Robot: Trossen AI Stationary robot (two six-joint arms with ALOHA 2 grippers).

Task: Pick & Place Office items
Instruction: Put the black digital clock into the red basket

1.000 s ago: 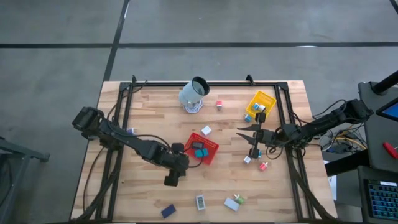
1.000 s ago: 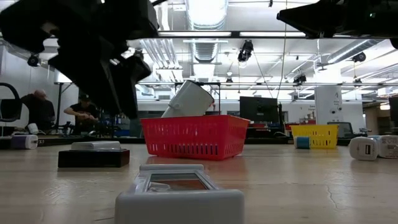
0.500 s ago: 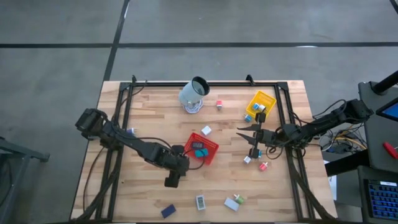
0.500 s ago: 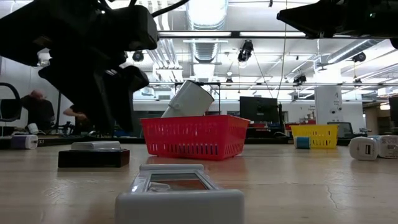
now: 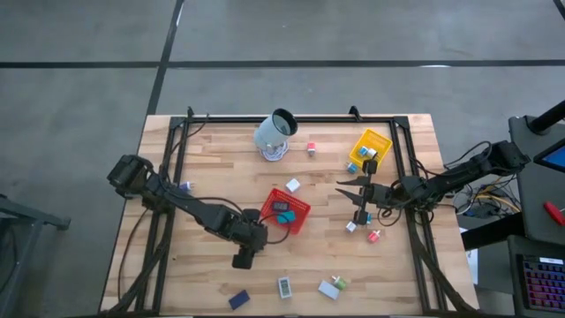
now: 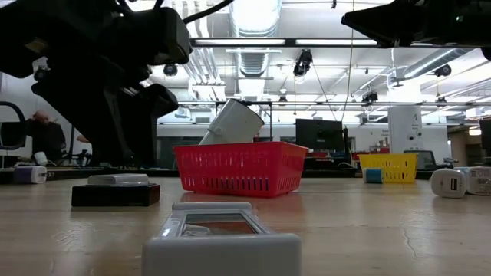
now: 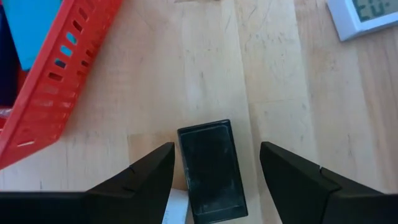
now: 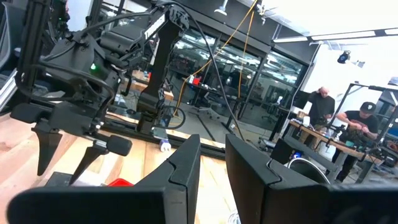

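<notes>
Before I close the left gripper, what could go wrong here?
The left gripper is open around the black block, which lies slightly askew between the fingers, so closing could twist it or pinch an edge. A white scrap sits against the block and might get caught. The red tray is close beside; swinging that way could bump it.

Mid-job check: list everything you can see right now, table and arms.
cup: one, pale grey-white, tilted, far middle of table
red tray: one, mid-table, teal and dark blue items inside
yellow tray: one, far right
black rectangle: one, on the wood between the left jaws, gaps either side
loose office items: about ten, white, teal, pink-red, dark blue, scattered along near edge and right side
people: two, at background benches
left gripper: beside red tray, jaws open
right gripper: right of red tray, jaws shut
</notes>
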